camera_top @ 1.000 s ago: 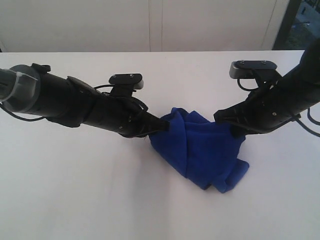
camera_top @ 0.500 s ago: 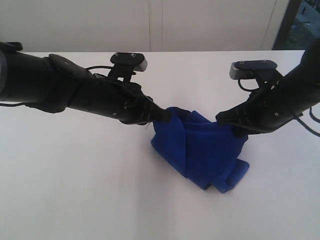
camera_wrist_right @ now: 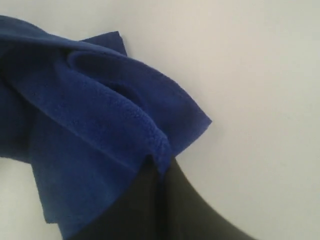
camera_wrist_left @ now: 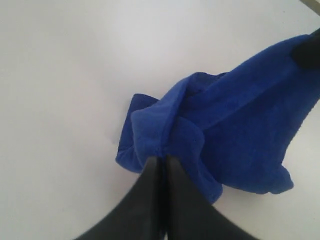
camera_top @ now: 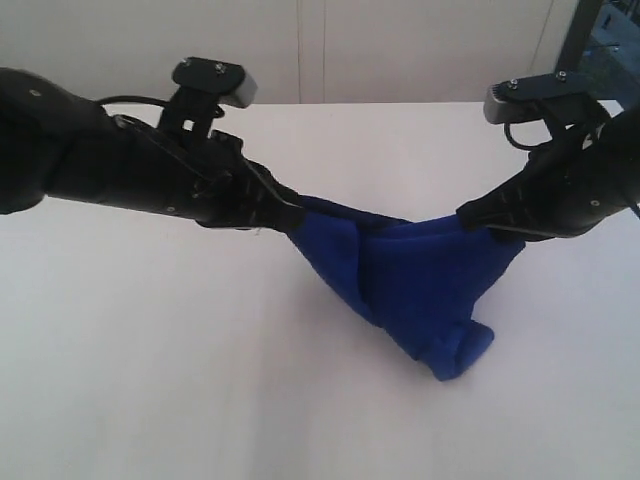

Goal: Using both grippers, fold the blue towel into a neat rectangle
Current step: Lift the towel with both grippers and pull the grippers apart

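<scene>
The blue towel (camera_top: 415,285) hangs bunched between my two grippers above the white table, its upper edge stretched between them and its lower part sagging to a rolled tip near the table. My left gripper (camera_top: 292,213) is shut on the towel's left end; its two black fingers pinch the cloth (camera_wrist_left: 161,159) in the left wrist view. At the towel's right end my right gripper (camera_top: 470,217) is shut on a hemmed edge (camera_wrist_right: 161,162). The towel (camera_wrist_left: 235,130) fills much of the left wrist view, and folds of the same cloth (camera_wrist_right: 95,125) fill the right wrist view.
The white table (camera_top: 200,380) runs wide all round the towel. A pale wall (camera_top: 300,50) stands behind its far edge, with a dark window frame (camera_top: 585,30) at the back right.
Both grippers have risen and drawn apart, the left one to the left and the right one up and to the right. The towel has stretched out between them and lifted.
</scene>
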{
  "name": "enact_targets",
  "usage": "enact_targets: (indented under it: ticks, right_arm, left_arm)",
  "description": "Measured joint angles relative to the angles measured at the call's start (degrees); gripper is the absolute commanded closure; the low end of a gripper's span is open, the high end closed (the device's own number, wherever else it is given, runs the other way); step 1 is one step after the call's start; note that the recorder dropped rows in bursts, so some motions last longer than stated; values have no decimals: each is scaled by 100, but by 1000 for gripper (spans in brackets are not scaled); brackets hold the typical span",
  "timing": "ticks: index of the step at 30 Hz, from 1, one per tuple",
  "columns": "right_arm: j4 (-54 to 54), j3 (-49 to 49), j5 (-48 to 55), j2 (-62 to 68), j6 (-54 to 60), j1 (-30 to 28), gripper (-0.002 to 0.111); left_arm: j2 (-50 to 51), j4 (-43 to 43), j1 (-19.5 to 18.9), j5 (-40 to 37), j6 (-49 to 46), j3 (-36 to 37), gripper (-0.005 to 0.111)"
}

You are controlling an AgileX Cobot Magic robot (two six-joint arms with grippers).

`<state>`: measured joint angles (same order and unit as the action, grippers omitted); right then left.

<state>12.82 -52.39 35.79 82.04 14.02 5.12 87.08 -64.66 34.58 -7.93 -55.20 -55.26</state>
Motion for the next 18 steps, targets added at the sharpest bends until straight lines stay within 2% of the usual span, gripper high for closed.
enact_targets:
  ticks: [12,18]
  right_arm:
    - [-287,0,613,-818,-263,0,108]
    - [-434,0,1053,-1454,-352,0,108]
  left_arm:
    - [-1656,645,-859,-933,173,490,107]
    - [-2517,1778,-1143,-1293,1127,505,107]
